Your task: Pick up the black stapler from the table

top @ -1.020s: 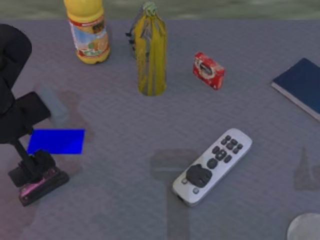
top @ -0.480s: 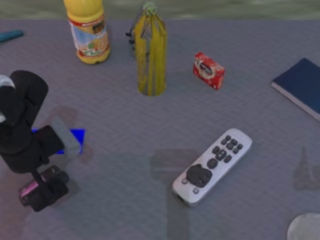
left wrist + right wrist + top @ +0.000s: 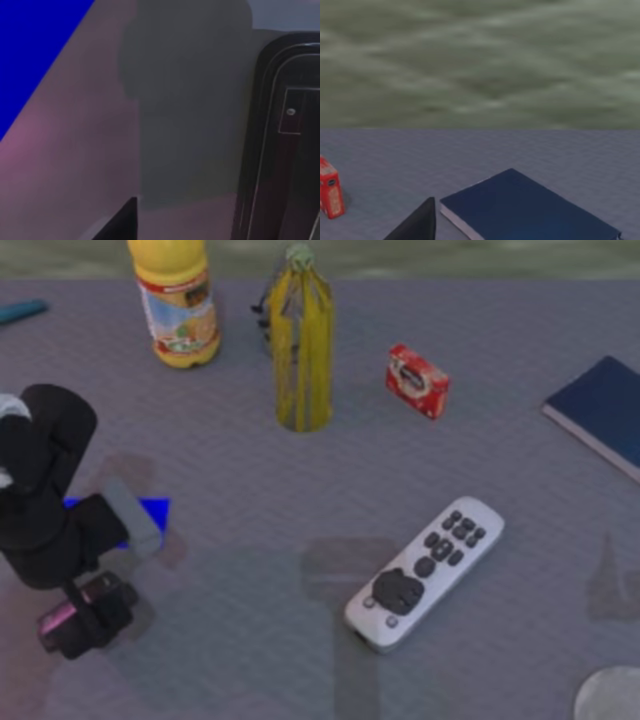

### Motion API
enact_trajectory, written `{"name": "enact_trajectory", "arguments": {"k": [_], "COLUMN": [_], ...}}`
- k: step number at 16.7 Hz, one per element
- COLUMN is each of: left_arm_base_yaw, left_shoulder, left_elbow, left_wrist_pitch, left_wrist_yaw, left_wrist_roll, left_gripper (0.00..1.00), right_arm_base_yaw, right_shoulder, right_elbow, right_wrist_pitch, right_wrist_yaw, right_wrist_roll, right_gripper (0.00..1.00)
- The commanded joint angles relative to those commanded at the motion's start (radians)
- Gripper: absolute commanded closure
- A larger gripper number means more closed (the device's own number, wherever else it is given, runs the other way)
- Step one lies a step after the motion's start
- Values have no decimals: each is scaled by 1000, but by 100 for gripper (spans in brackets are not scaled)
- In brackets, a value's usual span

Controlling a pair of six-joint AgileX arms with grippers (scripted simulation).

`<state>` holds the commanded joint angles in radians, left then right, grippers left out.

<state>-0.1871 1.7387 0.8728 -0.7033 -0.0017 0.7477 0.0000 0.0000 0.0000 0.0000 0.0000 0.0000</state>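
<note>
The black stapler point(image 3: 60, 621), with its magenta-pink strip showing, is at the near left of the table point(image 3: 250, 500), just in front of the bright blue rectangle point(image 3: 152, 512). My left gripper point(image 3: 90, 605) reaches down from the bulky black arm and is open at the stapler, which still rests on the table. The left wrist view shows the stapler point(image 3: 280, 150) filling one side, one dark fingertip point(image 3: 122, 224), a shadow on the table and a corner of the blue rectangle point(image 3: 35, 45). My right gripper is parked at the near right, one finger point(image 3: 420, 224) in its wrist view.
A white-grey remote point(image 3: 425, 570) lies mid-table. At the back stand an orange juice bottle point(image 3: 175, 305), a tall yellow bottle point(image 3: 300, 345) and a red box point(image 3: 417, 380). A dark blue book point(image 3: 600, 410) lies at the right edge, a teal object point(image 3: 20, 310) far left.
My left arm has come down toward the table and swung right, covering part of the blue rectangle. The stapler has stayed where it lay. In the last half second almost nothing moved.
</note>
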Motion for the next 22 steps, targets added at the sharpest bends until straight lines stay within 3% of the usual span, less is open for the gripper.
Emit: {"name": "enact_trajectory", "arguments": {"k": [9,19,22], "left_arm_base_yaw": [0,0,2], "left_shoulder": [0,-2,-27], "left_elbow": [0,3,55], "left_wrist_pitch": [0,-3,-74], "left_wrist_yaw": [0,0,0], "left_wrist_roll": [0,1,3], "left_gripper": [98,100,100], "right_arm_base_yaw": [0,0,0], "right_shoulder": [0,0,0], "right_elbow": [0,0,0], "right_wrist_pitch": [0,0,0], "right_wrist_yaw": [0,0,0], "right_wrist_roll": [0,0,0], "right_gripper": [0,0,0]}}
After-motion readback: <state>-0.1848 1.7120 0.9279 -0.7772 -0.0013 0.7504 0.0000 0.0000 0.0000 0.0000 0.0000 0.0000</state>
